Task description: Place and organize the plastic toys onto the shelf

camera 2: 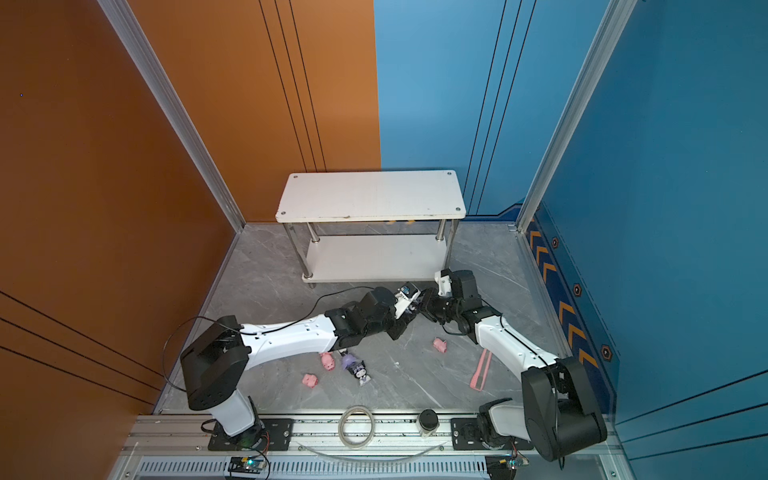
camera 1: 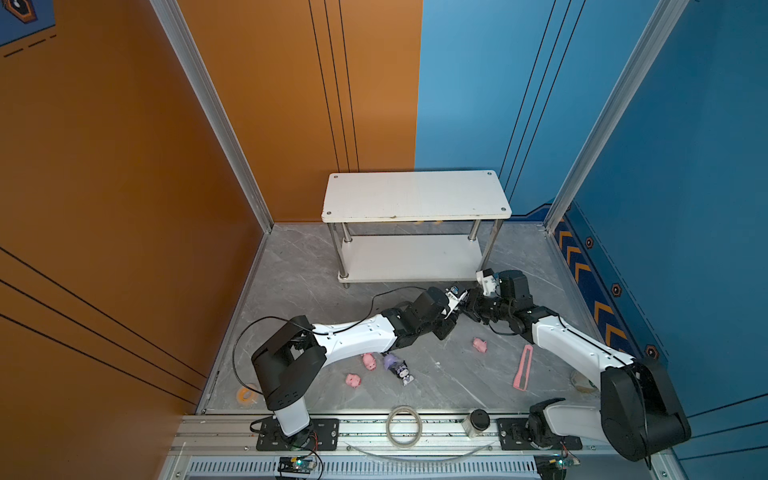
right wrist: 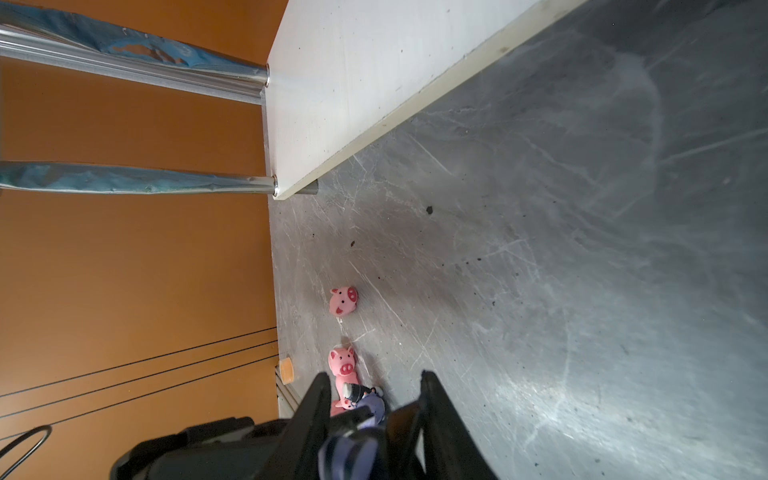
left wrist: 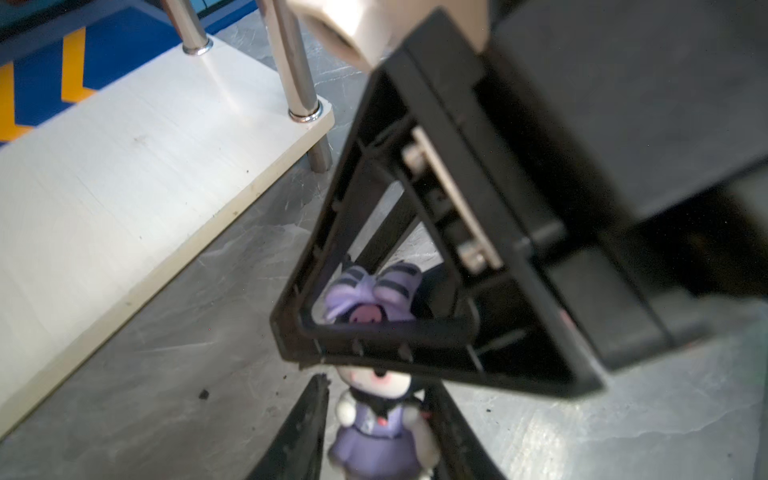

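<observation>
We see a small cartoon figure [left wrist: 374, 424] with a pale face, black hood, striped purple bow and purple dress, held off the grey bench [camera 1: 291, 291] just in front of the right corner of the lower board of the white two-tier shelf [camera 1: 415, 195]. The left end effector [left wrist: 376, 399] has its fingers part open on either side of the dress. The right end effector [right wrist: 374, 374] straddles the head and bow; which of them grips, we cannot tell. On the bench lie a second figure [camera 1: 402, 370], one pig [camera 1: 368, 360] just beside it, another pig [camera 1: 353, 379] nearby, and a third pig [camera 1: 480, 345] well apart, all pink.
</observation>
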`<state>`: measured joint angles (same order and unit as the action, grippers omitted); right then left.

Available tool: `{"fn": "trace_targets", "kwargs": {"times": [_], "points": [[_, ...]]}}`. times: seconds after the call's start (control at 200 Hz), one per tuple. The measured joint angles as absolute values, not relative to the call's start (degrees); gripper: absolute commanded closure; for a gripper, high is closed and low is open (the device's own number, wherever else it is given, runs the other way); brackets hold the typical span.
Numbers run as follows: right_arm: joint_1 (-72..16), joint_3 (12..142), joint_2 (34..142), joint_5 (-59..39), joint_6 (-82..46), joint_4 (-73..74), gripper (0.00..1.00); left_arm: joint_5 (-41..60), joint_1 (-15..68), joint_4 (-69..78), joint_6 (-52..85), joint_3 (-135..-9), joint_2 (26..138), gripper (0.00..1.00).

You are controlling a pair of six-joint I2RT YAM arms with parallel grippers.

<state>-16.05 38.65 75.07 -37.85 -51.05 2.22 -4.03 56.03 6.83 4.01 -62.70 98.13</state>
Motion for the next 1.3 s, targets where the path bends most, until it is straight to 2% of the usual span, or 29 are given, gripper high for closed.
{"fn": "trace_targets", "kwargs": {"times": [0.08,0.18,0.385,0.581,0.676,0.876,1.181,1.216,1.256,1.302], "points": [[-16.2,38.8,74.9,-38.3,-50.4,2.0,0.92,-3.1,55.2,7.1,5.2,-62.7,97.4,0.21],[-16.2,40.8,74.7,-38.9,-47.8,0.4,0.93,-1.2,54.2,7.1,6.3,-62.7,95.7,0.16],[-16.1,48.4,74.6,-41.0,-38.4,-3.7,0.93,5.2,51.4,10.5,10.2,-59.2,90.0,0.15],[-16.6,51.9,74.4,-45.5,-30.6,-4.3,0.94,15.8,47.2,12.4,15.1,-54.3,85.0,0.16],[-17.9,53.5,74.4,-48.0,-26.4,-5.4,0.94,21.0,46.1,12.6,16.9,-53.3,82.3,0.2],[-21.4,58.4,74.4,-53.6,-18.4,-8.0,0.96,30.2,44.2,13.6,20.8,-51.1,75.5,0.38],[-27.8,62.7,78.0,-58.7,-15.7,-6.1,0.97,37.1,40.6,17.8,27.1,-45.8,69.6,0.43],[-28.8,63.1,78.6,-59.0,-15.6,-5.5,0.97,37.4,40.3,17.8,27.6,-45.4,69.2,0.49],[-29.6,63.7,79.1,-59.6,-15.7,-4.9,0.97,37.6,40.1,17.7,27.9,-45.0,68.7,0.61],[-30.5,64.3,79.5,-60.3,-15.8,-4.3,0.97,37.8,39.9,17.5,28.3,-44.7,68.3,0.72]]}}
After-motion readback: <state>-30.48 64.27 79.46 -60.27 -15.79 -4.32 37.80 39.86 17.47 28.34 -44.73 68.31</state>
